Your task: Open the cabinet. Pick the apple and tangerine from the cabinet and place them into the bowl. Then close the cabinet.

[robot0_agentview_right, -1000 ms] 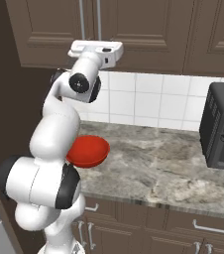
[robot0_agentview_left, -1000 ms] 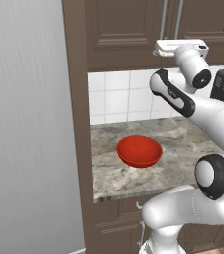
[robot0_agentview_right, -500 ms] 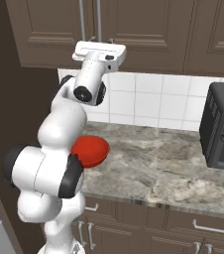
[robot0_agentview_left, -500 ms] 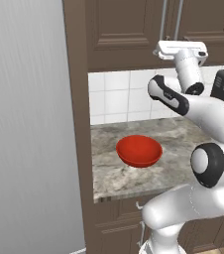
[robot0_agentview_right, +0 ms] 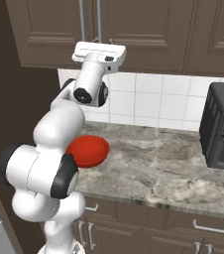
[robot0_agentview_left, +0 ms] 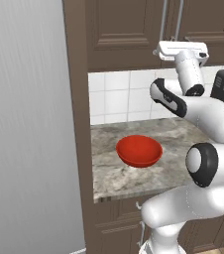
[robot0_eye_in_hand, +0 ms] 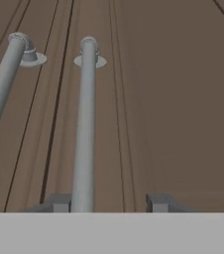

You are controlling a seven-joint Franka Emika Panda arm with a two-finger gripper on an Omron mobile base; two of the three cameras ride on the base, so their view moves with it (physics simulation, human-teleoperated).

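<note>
Pincer: the gripper (robot0_eye_in_hand: 106, 202) is up at the cabinet front; its two tips stand apart, with one silver bar handle (robot0_eye_in_hand: 85, 124) running just inside the 9 o'clock tip. Whether that tip touches the bar cannot be told, and the far tip stands clear of it.
Second handle: another silver bar (robot0_eye_in_hand: 2, 84) lies at 10 o'clock in the hand view, beyond the pincer.
Hand: the white gripper body (robot0_agentview_left: 181, 50) sits at the lower ends of the two handles, at the bottom edge of the doors.
Cabinet: the dark brown wall cabinet (robot0_agentview_right: 54, 34) has both raised-panel doors shut.
Bowl: the red bowl (robot0_agentview_left: 139, 151) rests on the marbled counter (robot0_agentview_right: 158, 168), at 7 o'clock below the hand in the left base view.
Oven: a black appliance (robot0_agentview_right: 223, 126) stands at 3 o'clock on the counter in the right base view.
</note>
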